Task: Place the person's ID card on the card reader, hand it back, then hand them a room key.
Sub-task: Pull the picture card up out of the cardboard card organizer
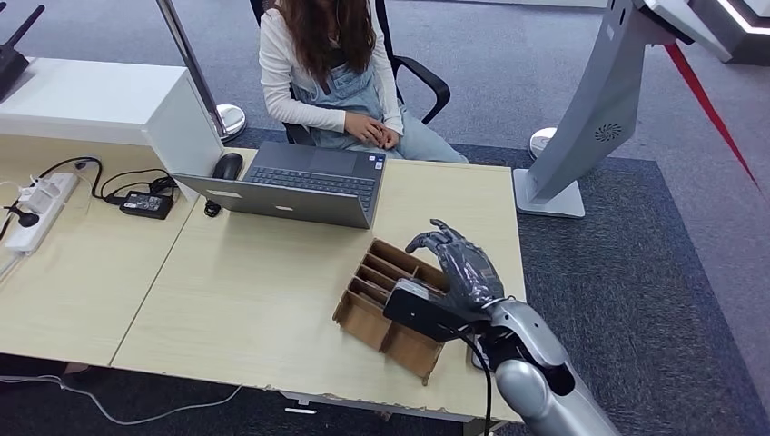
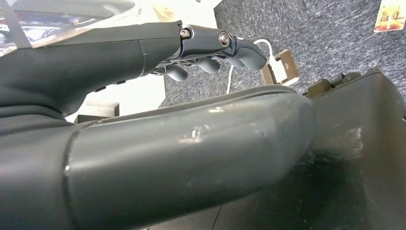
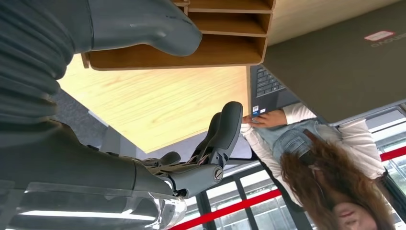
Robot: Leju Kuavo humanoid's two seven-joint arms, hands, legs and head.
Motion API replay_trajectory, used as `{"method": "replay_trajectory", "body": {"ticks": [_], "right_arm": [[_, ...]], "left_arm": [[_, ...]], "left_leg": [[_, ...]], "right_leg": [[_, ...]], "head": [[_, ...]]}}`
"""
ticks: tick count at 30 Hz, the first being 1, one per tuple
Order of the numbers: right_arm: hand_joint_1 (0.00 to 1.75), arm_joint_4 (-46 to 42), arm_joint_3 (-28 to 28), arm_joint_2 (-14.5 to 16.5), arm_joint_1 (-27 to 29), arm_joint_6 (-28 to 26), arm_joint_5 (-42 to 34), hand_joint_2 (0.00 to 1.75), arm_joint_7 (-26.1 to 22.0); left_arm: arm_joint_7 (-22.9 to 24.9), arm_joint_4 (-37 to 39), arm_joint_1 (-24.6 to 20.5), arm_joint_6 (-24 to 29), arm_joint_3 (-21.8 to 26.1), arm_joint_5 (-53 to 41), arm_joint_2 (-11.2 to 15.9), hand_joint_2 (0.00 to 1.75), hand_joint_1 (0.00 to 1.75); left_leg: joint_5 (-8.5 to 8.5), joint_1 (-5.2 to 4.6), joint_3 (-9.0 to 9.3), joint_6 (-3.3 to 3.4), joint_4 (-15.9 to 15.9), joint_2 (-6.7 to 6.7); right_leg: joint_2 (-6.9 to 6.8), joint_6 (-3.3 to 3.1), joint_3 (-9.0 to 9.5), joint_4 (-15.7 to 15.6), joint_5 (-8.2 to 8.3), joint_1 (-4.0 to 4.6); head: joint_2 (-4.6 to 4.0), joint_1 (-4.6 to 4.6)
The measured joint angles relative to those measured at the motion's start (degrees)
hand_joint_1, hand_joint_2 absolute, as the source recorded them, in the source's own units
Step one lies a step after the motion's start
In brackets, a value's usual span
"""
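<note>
Pale wood bench (image 1: 254, 300): right hand (image 1: 459, 263), fingers (image 1: 434, 238) spread and empty, hovers over cardboard organizer (image 1: 368, 318) near right edge; person (image 1: 331, 73) sits beyond far edge.

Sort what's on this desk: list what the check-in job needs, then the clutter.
Job: robot's right hand, open above the brown cardboard compartment organiser; seated person in white top.

Clutter: grey open laptop, black computer mouse, white power strip, black power adapter.

Brown organiser (image 1: 386, 304) (grey laptop (image 1: 300, 186)) — pale table (image 1: 245, 300)
</note>
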Motion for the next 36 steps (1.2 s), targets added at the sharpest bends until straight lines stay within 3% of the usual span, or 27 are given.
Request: {"method": "replay_trajectory", "body": {"ticks": [36], "right_arm": [[0.75,7.4,3.5,2.2,-1.5,-1.4,2.6,1.75,0.2]], "left_arm": [[0.0,0.0,0.1,-0.6,0.7,-0.2,0.0,0.0,0.0]], "left_leg": [[0.0,0.0,0.0,0.0,0.0,0.01]], "right_leg": [[0.0,0.01,-0.01,0.0,0.0,0.0]], "head": [[0.0,0.0]]}}
